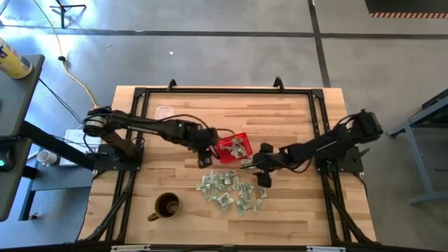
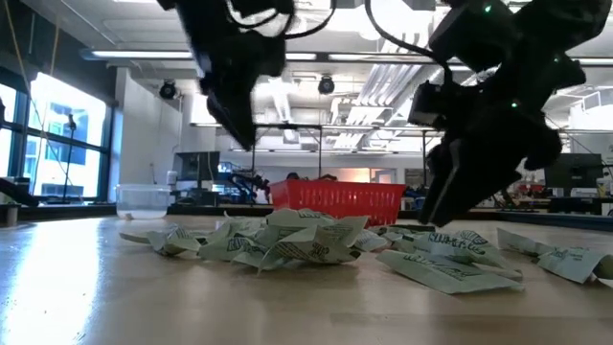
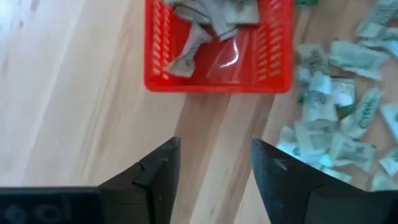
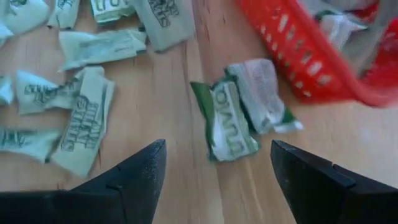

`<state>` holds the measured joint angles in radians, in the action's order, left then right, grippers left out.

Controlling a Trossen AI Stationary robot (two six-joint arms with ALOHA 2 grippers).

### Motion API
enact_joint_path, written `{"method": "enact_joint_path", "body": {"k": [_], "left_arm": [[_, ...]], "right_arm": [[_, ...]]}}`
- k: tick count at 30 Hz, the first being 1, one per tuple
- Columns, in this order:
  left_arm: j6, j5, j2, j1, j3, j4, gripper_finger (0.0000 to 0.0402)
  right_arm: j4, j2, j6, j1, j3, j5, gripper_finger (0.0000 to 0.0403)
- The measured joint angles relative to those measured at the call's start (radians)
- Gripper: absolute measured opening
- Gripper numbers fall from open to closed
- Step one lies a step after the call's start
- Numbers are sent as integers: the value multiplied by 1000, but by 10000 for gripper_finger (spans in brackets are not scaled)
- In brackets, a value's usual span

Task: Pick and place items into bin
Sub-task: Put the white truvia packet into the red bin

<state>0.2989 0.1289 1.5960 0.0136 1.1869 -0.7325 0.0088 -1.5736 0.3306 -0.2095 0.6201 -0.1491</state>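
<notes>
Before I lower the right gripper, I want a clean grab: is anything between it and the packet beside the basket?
Nothing visible. The right gripper is open above the green-and-white packet, which lies on bare table just outside the red basket.

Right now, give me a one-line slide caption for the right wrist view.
Open right gripper poised over a green-and-white packet lying on the table just outside the red basket.

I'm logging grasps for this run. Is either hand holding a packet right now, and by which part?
Neither. The left hand is open and empty near the red basket; the right hand is open above a packet beside the basket, not gripping it.
</notes>
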Motion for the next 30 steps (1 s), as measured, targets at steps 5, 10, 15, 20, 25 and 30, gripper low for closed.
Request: {"method": "enact_joint_path", "body": {"k": [5,10,15,20,25,30], "left_arm": [[17,9,2,38,-11,-15,200],[21,19,2,40,-9,-45,188],[21,25,2,39,-9,-72,184],[21,36,2,39,-9,-71,184],[21,43,2,39,-9,-71,184],[35,37,2,47,-11,-60,184]], "right_arm": [[57,-69,94,13,3,29,230],[107,-104,154,12,4,-26,179],[57,-104,266,25,37,-41,102],[-114,-88,274,11,109,77,13],[-302,8,277,-18,135,134,10],[-345,198,297,4,136,-40,13]]}}
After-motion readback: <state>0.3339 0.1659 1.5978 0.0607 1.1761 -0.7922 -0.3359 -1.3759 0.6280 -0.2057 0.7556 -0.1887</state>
